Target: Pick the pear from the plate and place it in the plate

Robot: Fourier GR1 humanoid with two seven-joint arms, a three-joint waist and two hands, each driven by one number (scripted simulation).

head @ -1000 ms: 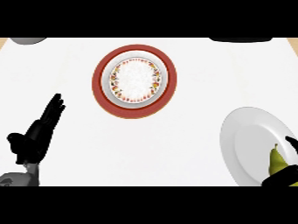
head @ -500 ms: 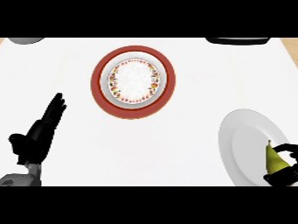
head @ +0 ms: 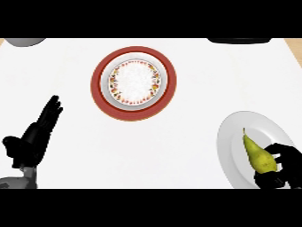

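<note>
Red-rimmed plate (head: 98,84) far from pear (head: 257,153)

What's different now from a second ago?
The right hand curled its fingers round the pear, and the pear moved a bit left over the white plate. The left hand and the red plate stayed put.

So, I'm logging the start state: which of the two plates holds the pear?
The plain white plate at lower right, where the right hand curls round the pear; the red-rimmed plate holds none.
</note>
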